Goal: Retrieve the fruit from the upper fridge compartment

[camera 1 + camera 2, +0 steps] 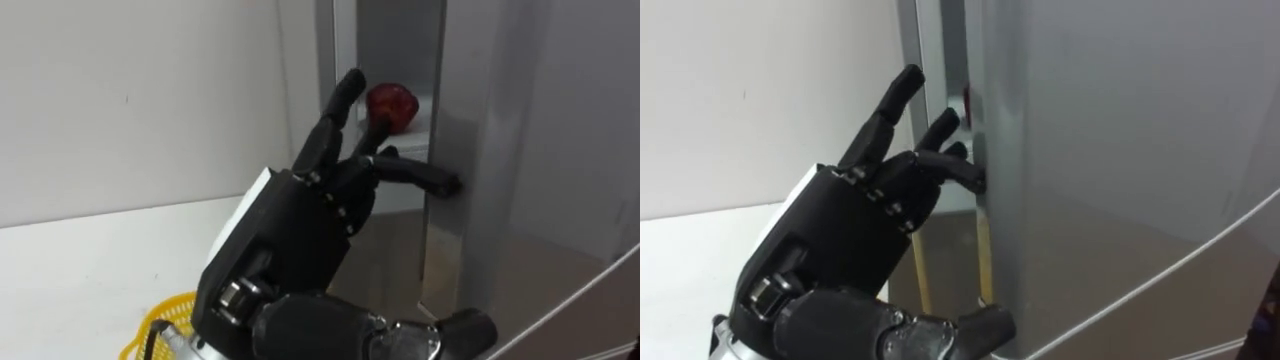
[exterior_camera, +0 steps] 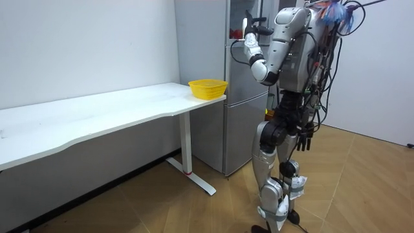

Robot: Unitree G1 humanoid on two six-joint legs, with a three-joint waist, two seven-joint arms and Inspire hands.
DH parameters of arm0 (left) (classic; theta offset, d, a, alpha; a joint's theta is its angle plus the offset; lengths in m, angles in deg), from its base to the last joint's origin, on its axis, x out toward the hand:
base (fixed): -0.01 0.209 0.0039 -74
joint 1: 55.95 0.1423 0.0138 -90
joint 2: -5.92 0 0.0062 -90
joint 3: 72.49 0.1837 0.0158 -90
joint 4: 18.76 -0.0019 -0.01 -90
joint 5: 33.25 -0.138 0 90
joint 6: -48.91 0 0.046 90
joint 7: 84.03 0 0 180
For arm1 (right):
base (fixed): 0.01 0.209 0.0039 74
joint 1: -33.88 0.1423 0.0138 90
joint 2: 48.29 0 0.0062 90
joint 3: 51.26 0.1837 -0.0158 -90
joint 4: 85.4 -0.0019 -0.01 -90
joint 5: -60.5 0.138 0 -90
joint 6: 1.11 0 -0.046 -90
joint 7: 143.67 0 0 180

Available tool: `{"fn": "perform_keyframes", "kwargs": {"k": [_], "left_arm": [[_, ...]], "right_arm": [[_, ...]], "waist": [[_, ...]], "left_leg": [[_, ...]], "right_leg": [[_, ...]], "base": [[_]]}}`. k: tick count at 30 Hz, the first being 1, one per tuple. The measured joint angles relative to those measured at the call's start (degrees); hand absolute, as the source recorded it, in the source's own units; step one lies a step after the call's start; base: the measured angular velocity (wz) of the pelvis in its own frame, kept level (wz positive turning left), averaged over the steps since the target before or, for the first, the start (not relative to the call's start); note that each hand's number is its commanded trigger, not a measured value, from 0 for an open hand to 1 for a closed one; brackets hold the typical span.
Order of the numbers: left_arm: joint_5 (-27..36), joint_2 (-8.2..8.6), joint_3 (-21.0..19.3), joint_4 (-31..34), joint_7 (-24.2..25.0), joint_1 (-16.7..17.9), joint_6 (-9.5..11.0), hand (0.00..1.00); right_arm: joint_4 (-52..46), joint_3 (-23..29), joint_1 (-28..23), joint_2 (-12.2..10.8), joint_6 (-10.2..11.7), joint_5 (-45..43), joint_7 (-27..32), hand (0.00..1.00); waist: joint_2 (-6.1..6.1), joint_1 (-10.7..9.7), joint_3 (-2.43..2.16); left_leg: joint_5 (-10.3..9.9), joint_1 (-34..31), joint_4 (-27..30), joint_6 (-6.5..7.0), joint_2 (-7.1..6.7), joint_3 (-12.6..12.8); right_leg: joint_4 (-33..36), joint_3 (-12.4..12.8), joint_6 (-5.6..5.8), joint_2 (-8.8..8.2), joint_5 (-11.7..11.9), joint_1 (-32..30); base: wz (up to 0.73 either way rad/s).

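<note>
The robot is seen standing close in front of a tall grey fridge (image 2: 242,116), beside a white table (image 1: 90,270) on which a yellow basket (image 2: 207,87) is set near the fridge end. The upper fridge door (image 1: 500,120) is opened only a narrow way. Through the gap a red, rounded item (image 1: 392,105), probably fruit, is seen resting on a shelf inside, untouched. The left hand (image 1: 290,235) is raised to the door's edge with its fingers straight and spread wide; nothing is held, and a fingertip is laid against the door edge. The right hand (image 2: 304,138) is hung by the hip, and its state cannot be told. The task is judged to be early: the door is still to be widened, and the item still to be grasped and taken out.
</note>
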Motion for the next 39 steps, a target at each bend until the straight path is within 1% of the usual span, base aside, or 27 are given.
{"fn": "perform_keyframes", "kwargs": {"k": [3, 6, 10, 13, 14, 16, 17, 19, 22, 24, 26, 27, 29, 33, 36, 38, 39], "left_arm": [[0.0, 0.06, 0.0, 0.0, 0.8, -0.4, -0.1, 0.00], [0.0, 0.01, -0.1, 0.0, 2.0, -0.4, -0.1, 0.00], [0.0, -0.22, 0.1, 0.0, 3.6, -0.4, -0.1, 0.00], [0.0, -0.29, 0.2, 0.0, 4.4, -0.4, -0.1, 0.00], [0.1, -0.28, 0.2, 0.0, 4.6, -0.4, 0.0, 0.00], [0.4, -0.27, 0.1, -0.1, 4.8, -0.4, 0.0, 0.00], [1.1, -0.29, 0.1, -0.1, 4.8, -0.4, 0.0, 0.00], [1.2, -0.26, 0.1, -0.1, 4.8, -0.5, 0.0, 0.00], [1.2, -0.27, 0.1, -0.2, 4.9, -0.7, 0.0, 0.00], [1.2, -0.28, 0.1, -0.2, 5.0, -1.0, 0.0, 0.00], [1.5, -0.29, 0.2, -0.8, 5.1, -2.0, 0.0, 0.00], [1.7, -0.30, 0.2, -1.0, 5.0, -2.1, 0.0, 0.00], [2.0, -0.30, 0.2, -1.1, 4.7, -2.2, 0.0, 0.00], [2.1, -0.33, 1.2, -1.3, 4.8, -2.3, 0.0, 0.00], [2.1, -0.54, 1.5, -1.5, 4.8, -2.3, 0.0, 0.00], [2.1, -0.91, 1.8, -1.7, 4.9, -2.3, 0.0, 0.00], [2.1, -1.06, 1.9, -1.7, 5.0, -2.3, -0.1, 0.00]], "right_arm": [[0.0, 0.2, 0.0, 0.0, 0.0, -0.2, 0.2, 0.00], [-0.1, 0.2, 0.1, 0.0, 0.2, -0.3, 0.5, 0.00], [-0.1, 1.3, -0.1, 0.0, 0.5, -0.3, 0.5, 0.00], [-0.1, 1.6, -0.1, 0.0, 0.6, -0.3, 0.5, 0.00], [-0.1, 2.3, -0.1, 0.0, 0.7, -0.3, 0.5, 0.00], [0.0, 2.5, -0.1, -0.1, 0.9, -0.2, 0.5, 0.00], [0.0, 2.8, -0.1, -0.1, 1.0, -0.2, 0.6, 0.00], [0.0, 3.1, -0.2, -0.1, 1.2, -0.1, 0.6, 0.00], [0.1, 3.1, -0.2, -0.1, 1.3, 0.0, 0.6, 0.00], [0.1, 3.1, -0.2, -0.1, 1.3, 0.0, 0.6, 0.00], [0.1, 3.1, -0.6, -0.1, 1.3, 0.3, 0.7, 0.00], [0.1, 3.0, -0.7, -0.1, 1.3, 0.6, 0.7, 0.00], [0.1, 3.0, -1.2, -0.1, 1.5, 2.4, 0.7, 0.00], [0.2, 3.0, -1.6, 0.0, 1.3, 3.4, 0.7, 0.00], [0.2, 3.0, -1.7, 0.0, 1.3, 4.3, 0.6, 0.00], [0.1, 3.0, -1.7, 0.0, 1.4, 4.8, 0.7, 0.00], [0.1, 3.0, -1.7, 0.0, 1.4, 5.0, 0.7, 0.00]], "waist": [[-0.10, -0.6, 0.02], [-0.38, -1.6, 0.09], [-1.11, -3.0, 0.26], [-1.39, -3.4, 0.29], [-1.37, -3.4, 0.28], [-1.37, -3.6, 0.29], [-1.38, -4.1, 0.29], [-1.27, -4.6, 0.30], [-0.97, -4.7, 0.32], [-0.75, -4.9, 0.43], [-0.44, -5.3, 0.66], [-0.37, -5.4, 0.70], [-0.10, -6.1, 0.79], [-0.09, -6.6, 0.81], [-0.04, -6.8, 0.78], [-0.04, -7.8, 0.77], [-0.02, -7.8, 0.76]], "left_leg": [[0.0, 0.0, 0.0, 0.00, 0.11, 0.6], [0.0, 0.1, 0.0, 0.00, 0.16, 1.0], [0.0, 0.1, 0.0, 0.00, 0.20, 1.1], [0.0, 0.2, 0.0, 0.00, 0.30, 1.6], [0.0, 0.1, 0.0, 0.00, 0.41, 2.3], [0.0, 0.1, 0.0, 0.00, 0.58, 2.8], [0.0, 0.1, 0.0, 0.00, 0.60, 2.8], [0.0, 0.1, 0.0, 0.00, 0.62, 3.3], [0.0, 0.3, 0.0, 0.00, 0.74, 4.3], [0.0, 0.2, -0.1, 0.00, 0.77, 4.4], [0.0, 0.4, -0.2, 0.00, 0.77, 4.8], [0.0, 0.6, -0.2, 0.00, 0.78, 5.0], [0.0, 0.8, -0.3, 0.00, 0.87, 5.7], [0.0, 0.7, -0.3, -0.01, 0.92, 6.2], [0.0, 0.9, -0.5, -0.02, 1.05, 7.2], [-0.1, 0.9, -1.0, 0.02, 1.09, 7.4], [-0.1, 1.0, -1.0, 0.04, 1.12, 7.5]], "right_leg": [[0.0, 0.1, -0.04, 0.05, 0.1, 0.0], [-0.1, 0.2, -0.04, 0.06, 0.1, -0.1], [0.0, 0.3, -0.04, 0.08, 0.1, -0.1], [0.0, 0.7, -0.08, 0.21, 0.1, -0.3], [0.1, 1.2, -0.13, 0.30, 0.2, -0.6], [0.0, 1.8, -0.21, 0.51, 0.5, -1.0], [0.0, 1.8, -0.22, 0.53, 0.6, -1.0], [0.0, 2.2, -0.22, 0.60, 0.6, -1.1], [0.1, 3.4, -0.23, 0.87, 0.9, -1.6], [0.1, 3.6, -0.25, 0.94, 1.1, -1.8], [0.1, 4.1, -0.19, 0.95, 1.2, -1.8], [0.1, 4.2, -0.19, 0.98, 1.3, -1.7], [0.1, 4.9, -0.20, 1.08, 1.3, -1.8], [0.2, 5.4, -0.19, 1.19, 1.4, -2.0], [0.4, 6.4, -0.21, 1.44, 1.6, -2.5], [0.9, 6.4, -0.23, 1.51, 1.6, -3.0], [1.0, 6.4, -0.25, 1.56, 1.6, -3.1]], "base": [[0.00], [-0.01], [0.00], [-0.08], [-0.16], [-0.17], [-0.09], [-0.11], [-0.21], [-0.13], [-0.05], [-0.09], [-0.13], [-0.08], [-0.17], [-0.05], [0.00]]}}
